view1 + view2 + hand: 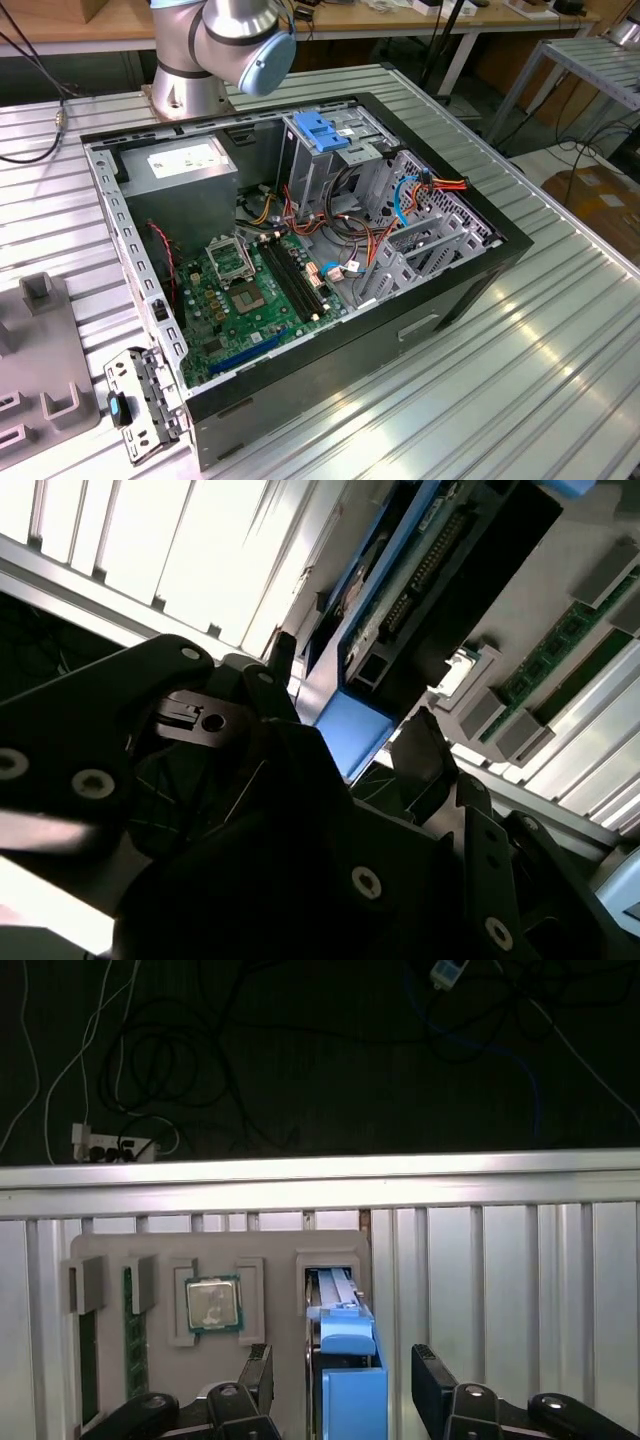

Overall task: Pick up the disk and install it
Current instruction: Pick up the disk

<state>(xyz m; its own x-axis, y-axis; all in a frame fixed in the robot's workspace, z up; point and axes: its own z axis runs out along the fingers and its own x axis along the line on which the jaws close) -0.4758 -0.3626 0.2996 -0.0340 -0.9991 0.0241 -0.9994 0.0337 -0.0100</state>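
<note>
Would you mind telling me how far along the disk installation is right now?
Nothing is finished yet: the disk stands in its slot in the grey tray. In hand: the open gripper straddles it without touching its sides. Left: gripping, lifting, and installing it in the computer case.

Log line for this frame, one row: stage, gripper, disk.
stage: pre-grasp | gripper: open, straddling disk, gap each side | disk: on edge in grey tray slot, not lifted
</note>
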